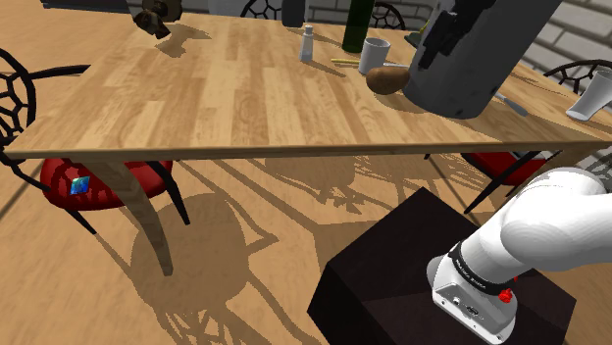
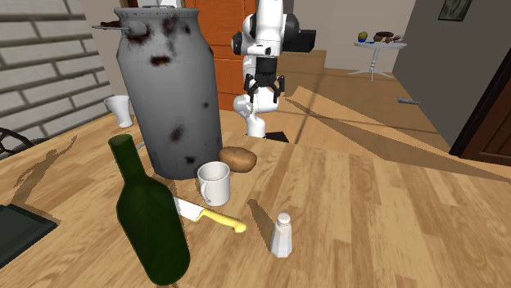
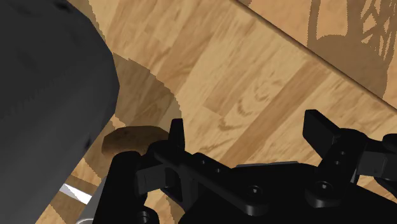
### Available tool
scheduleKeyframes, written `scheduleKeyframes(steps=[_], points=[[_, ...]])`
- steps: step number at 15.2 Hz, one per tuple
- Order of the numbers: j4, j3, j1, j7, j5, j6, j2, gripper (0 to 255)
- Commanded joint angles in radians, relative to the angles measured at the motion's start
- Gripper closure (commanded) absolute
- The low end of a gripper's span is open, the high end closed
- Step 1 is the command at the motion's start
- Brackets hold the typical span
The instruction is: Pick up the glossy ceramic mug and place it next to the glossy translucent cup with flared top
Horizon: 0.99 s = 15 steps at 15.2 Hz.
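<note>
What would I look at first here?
The huge grey can with dark rusty spots, standing on the wooden table. In the second exterior view a dark green bottle stands nearest the camera, a white mug sits by the can's foot, and the black gripper hangs open beyond.

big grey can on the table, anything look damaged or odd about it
Yes. The big grey can, standing upright on the table, is mottled with dark reddish-brown blotches, like rust, near its shoulder and down its side. It isn't tipped.
</note>
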Motion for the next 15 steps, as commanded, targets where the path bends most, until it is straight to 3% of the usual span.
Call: scheduleKeyframes(steps=[1,15], points=[[0.0,0.0,0.0,0.0,0.0,0.0,0.0,0],[0.267,-0.144,-0.027,-0.123,0.002,0.245,0.485,0]])
